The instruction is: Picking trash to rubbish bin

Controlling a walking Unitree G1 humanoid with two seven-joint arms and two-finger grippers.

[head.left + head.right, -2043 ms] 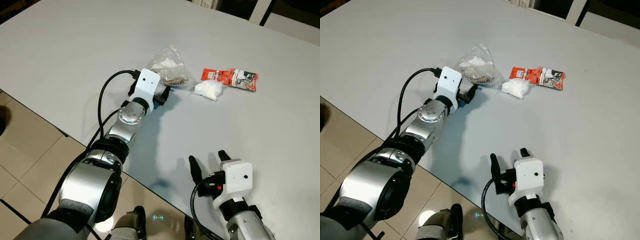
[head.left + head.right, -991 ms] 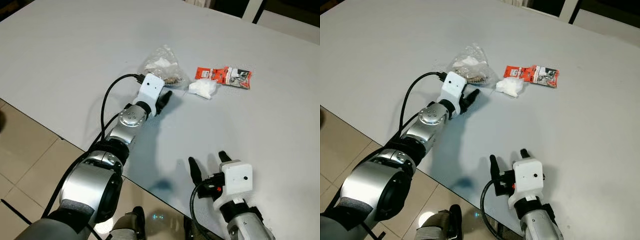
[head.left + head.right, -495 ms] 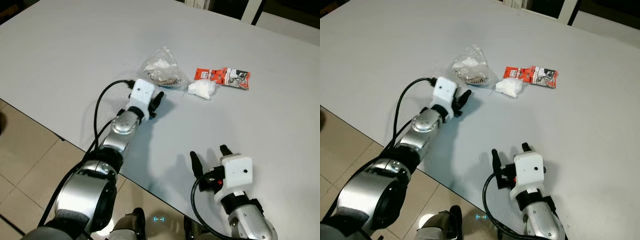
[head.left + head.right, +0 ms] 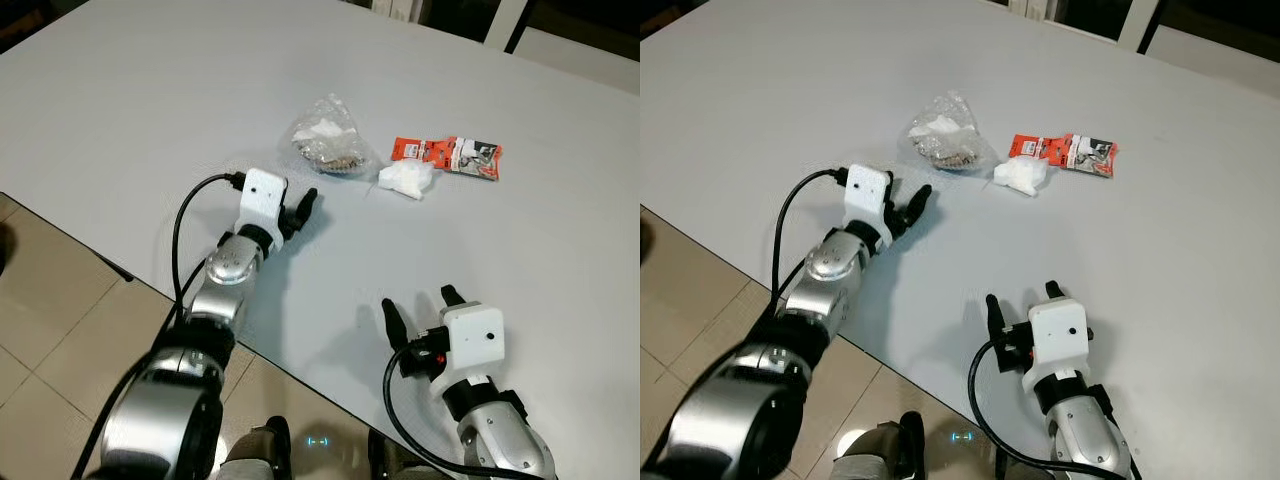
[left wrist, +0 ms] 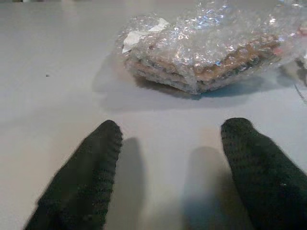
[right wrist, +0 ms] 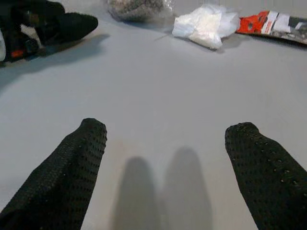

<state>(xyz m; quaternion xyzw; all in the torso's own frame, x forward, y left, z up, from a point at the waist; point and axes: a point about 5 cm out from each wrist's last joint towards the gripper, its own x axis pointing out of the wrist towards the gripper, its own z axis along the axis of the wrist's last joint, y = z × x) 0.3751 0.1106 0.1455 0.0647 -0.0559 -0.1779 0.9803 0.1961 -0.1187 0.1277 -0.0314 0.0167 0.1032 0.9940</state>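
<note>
Retreating from the clear plastic bag [image 4: 325, 146], the left gripper [image 4: 296, 212] now sits near it but apart, on the robot's side of it; a second ago its fingers were right against the bag's near edge. Fingers spread wide, nothing between them; in the left wrist view both black fingertips [image 5: 88, 167] rest low over bare grey table [image 4: 130, 110] with the bag lying ahead, untouched and flat.

Bag holds brownish crumbs and a scrap of white paper. Just beside it, on its right, a crumpled white tissue [image 4: 408, 178]; touching the tissue on its far-right side, a red snack wrapper [image 4: 448, 156]. All three pieces lie where they were.

Right gripper [image 4: 421, 320] hovers over the table's near edge, well apart from the bag, fingers wide and empty, about as before.

Judgement: no grasp made; the pull-back reads as a failed or abandoned attempt, or a re-line for a fresh approach. Nothing collected yet.
</note>
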